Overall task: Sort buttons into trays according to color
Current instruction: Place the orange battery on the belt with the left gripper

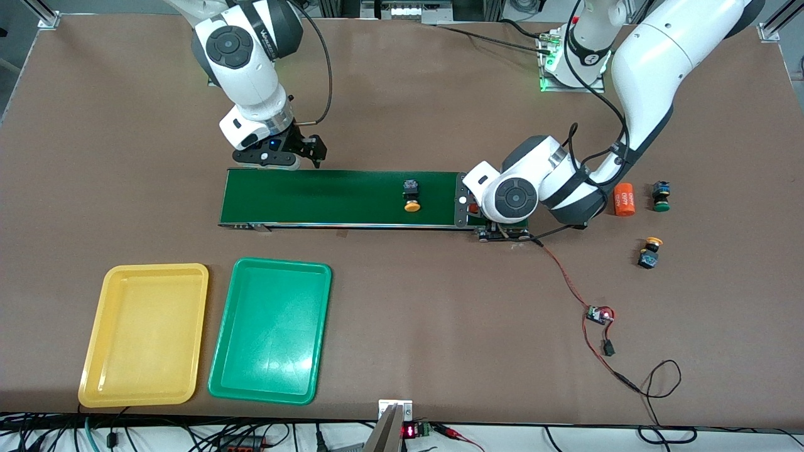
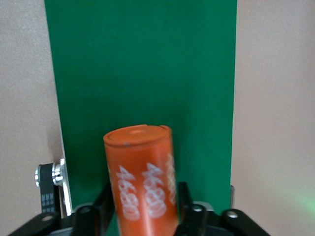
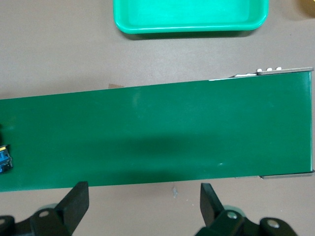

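Observation:
One yellow-capped button (image 1: 411,196) lies on the dark-green conveyor belt (image 1: 326,198); its blue body (image 3: 4,160) shows at the edge of the right wrist view. A green button (image 1: 660,196) and another yellow one (image 1: 651,251) lie on the table toward the left arm's end. The yellow tray (image 1: 146,333) and green tray (image 1: 271,329) sit side by side nearer the front camera. My right gripper (image 3: 142,196) hangs open and empty over the belt's edge. My left gripper (image 2: 146,196), hidden under its wrist (image 1: 512,199), is open around a tilted, blurred orange cylinder (image 2: 142,167) over the belt's end.
A second orange "4680" cylinder (image 1: 624,199) lies on the table beside the green button. A small circuit board (image 1: 600,314) with red and black wires trails from the conveyor's end toward the front edge.

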Motion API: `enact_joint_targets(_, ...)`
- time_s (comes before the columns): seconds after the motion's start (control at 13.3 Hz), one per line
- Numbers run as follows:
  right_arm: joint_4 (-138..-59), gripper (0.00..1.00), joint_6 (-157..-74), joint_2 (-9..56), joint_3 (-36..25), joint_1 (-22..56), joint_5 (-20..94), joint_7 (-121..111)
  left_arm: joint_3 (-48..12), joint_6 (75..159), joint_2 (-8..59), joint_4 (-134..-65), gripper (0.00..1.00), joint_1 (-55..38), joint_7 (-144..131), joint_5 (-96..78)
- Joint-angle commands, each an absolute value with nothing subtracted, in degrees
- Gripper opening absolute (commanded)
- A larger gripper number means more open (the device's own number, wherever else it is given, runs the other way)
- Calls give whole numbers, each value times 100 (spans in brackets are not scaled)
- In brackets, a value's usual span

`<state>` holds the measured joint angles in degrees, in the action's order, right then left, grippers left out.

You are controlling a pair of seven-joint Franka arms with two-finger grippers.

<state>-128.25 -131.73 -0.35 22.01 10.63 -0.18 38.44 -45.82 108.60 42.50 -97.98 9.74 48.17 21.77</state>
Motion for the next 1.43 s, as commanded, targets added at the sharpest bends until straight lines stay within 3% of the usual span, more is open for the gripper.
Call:
enact_joint_targets(0.0,-12762,100,-13131,9,2224,1037,-114,3964,-4632,10846,4114,-9853,100,1186,4974,2189)
enact_joint_targets(0.45,-12718,100,-13175,131,2224,1300,-158,4348,-4649,10557,3929,-9239,100,1484,4800,2171)
enact_joint_targets(0.98,-11962,100,-13175,914,2215,1590,-518,4939,-4219,10424,3902,-8377,100,1872,3642,2680)
enact_joint_targets(1.35,-11857,100,-13175,1081,2206,1696,-632,5185,-4079,9589,4025,-7692,100,1793,1162,2637)
